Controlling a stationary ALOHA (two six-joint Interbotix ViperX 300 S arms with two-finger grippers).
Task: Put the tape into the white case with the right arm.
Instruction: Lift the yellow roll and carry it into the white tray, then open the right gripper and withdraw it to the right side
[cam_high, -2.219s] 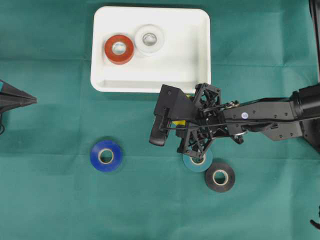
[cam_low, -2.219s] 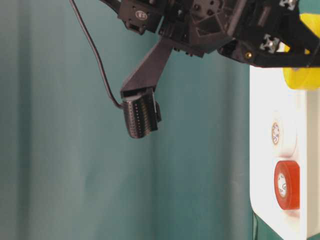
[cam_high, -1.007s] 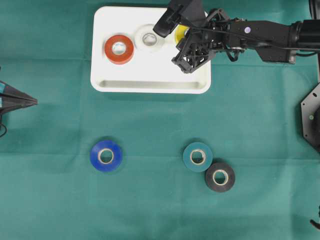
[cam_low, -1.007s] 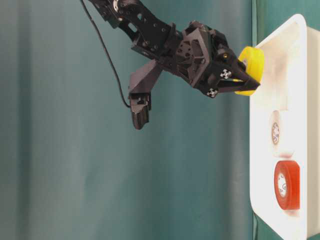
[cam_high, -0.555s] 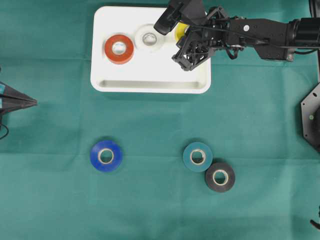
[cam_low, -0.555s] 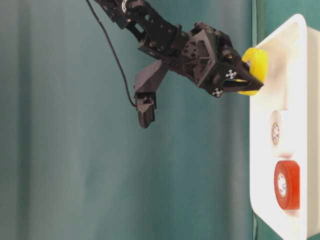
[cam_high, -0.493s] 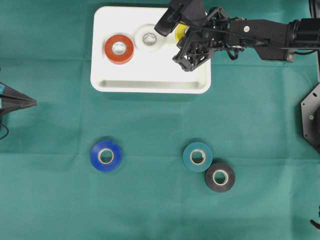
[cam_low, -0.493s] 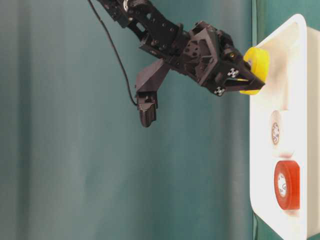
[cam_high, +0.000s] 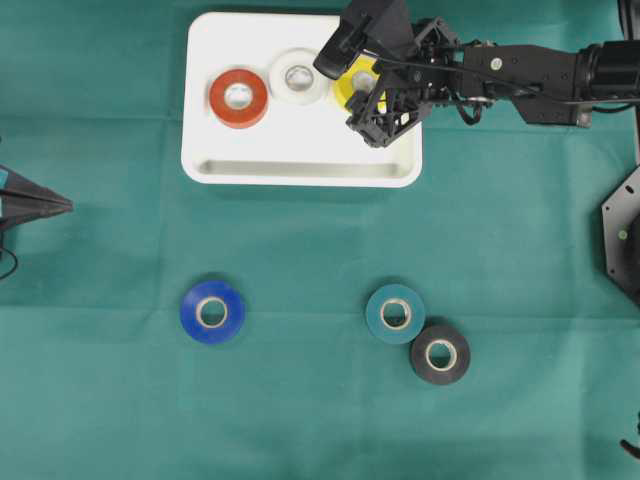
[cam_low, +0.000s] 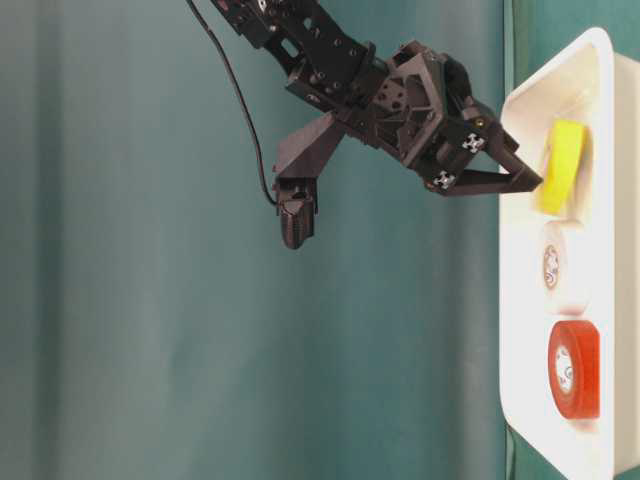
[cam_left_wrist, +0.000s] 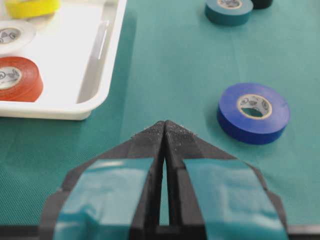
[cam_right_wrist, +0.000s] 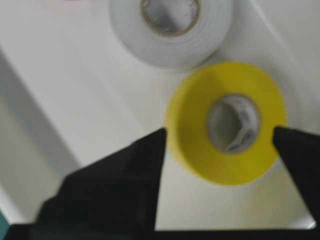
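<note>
The right gripper is hovering over the far right part of the white case, and its fingers are now standing spread, one to each side of the yellow tape without pinching it. Half a second ago the same fingers were clamped on that roll above the case rim; it is now sitting inside the case, near the far right corner and just beside the white roll, with the red roll further left along the far edge. In the table-level view the yellow tape is appearing slightly tilted (whether it is resting fully flat cannot be told from that angle). Judgement: the release is complete for this roll, and the next move calls for a clean lift so the fingertips are not dragging it. The left gripper is resting at the left edge of the green cloth with its fingers pressed together, holding nothing. Three rolls are remaining on the cloth outside the case: the blue roll, the teal roll and the black roll, the last two touching. Three rolls in, three out, so the task is judged roughly half done.
</note>
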